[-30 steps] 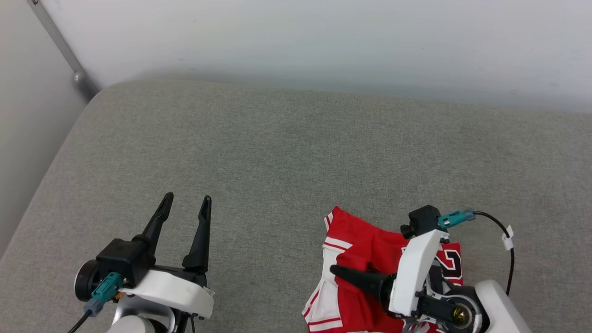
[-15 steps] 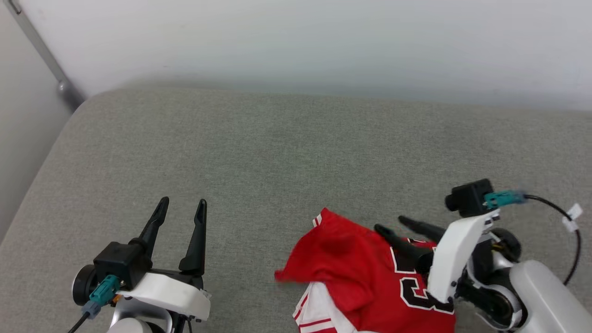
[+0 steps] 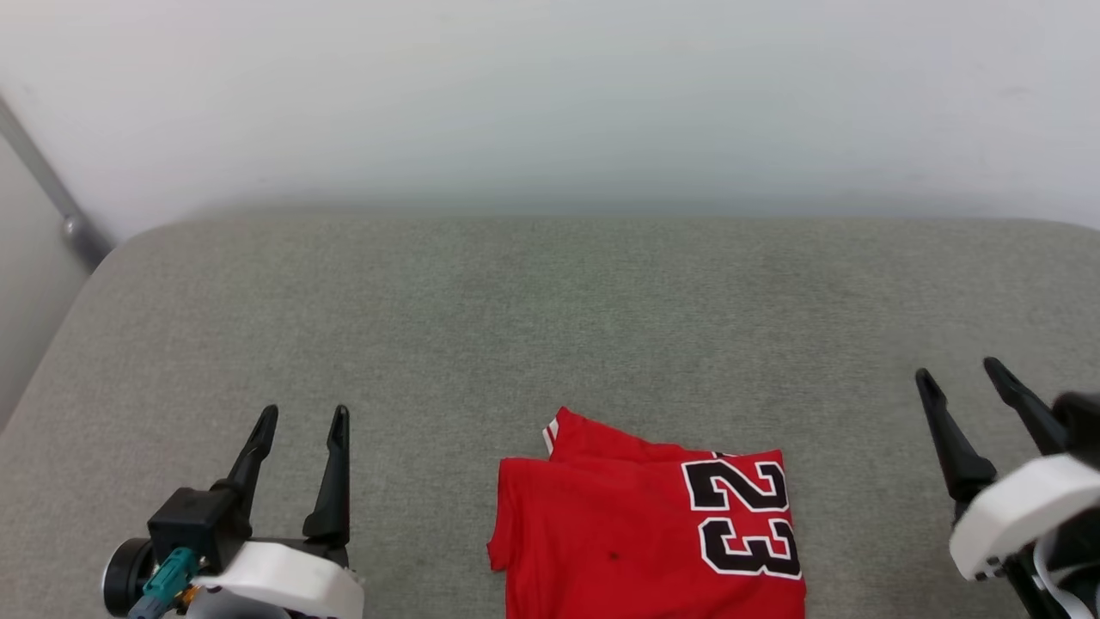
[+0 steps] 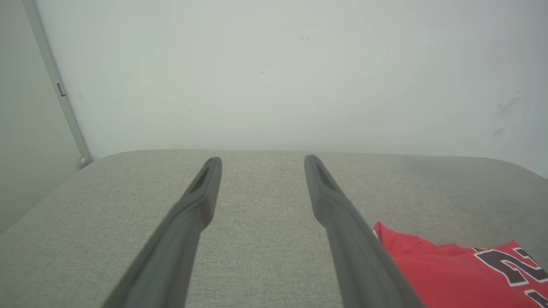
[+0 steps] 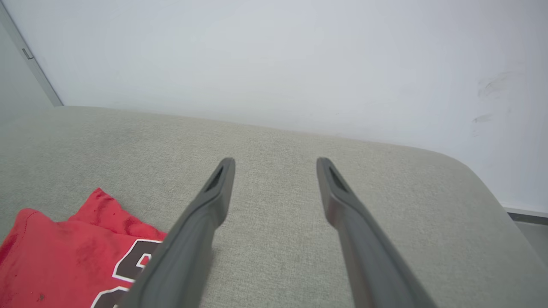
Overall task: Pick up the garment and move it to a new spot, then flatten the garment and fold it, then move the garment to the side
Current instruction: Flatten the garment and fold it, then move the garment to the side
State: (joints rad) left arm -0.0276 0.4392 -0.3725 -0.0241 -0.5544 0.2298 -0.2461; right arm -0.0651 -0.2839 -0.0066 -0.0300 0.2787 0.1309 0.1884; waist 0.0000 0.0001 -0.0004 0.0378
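A grey fabric cushion [image 3: 550, 327] spreads out below a pale wall [image 3: 550, 86]. The garment [image 3: 619, 533] lies folded flat on the cushion's near part, its number 23 facing up, between the two arms. The left gripper [image 3: 305, 413] and right gripper [image 3: 958, 368] both have their fingers spread wide, holding nothing, each apart from the cloth

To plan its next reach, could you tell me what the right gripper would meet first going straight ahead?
Probably the bare grey cushion, then the white wall, though depth is unclear. The red jersey lies to the left of that line.
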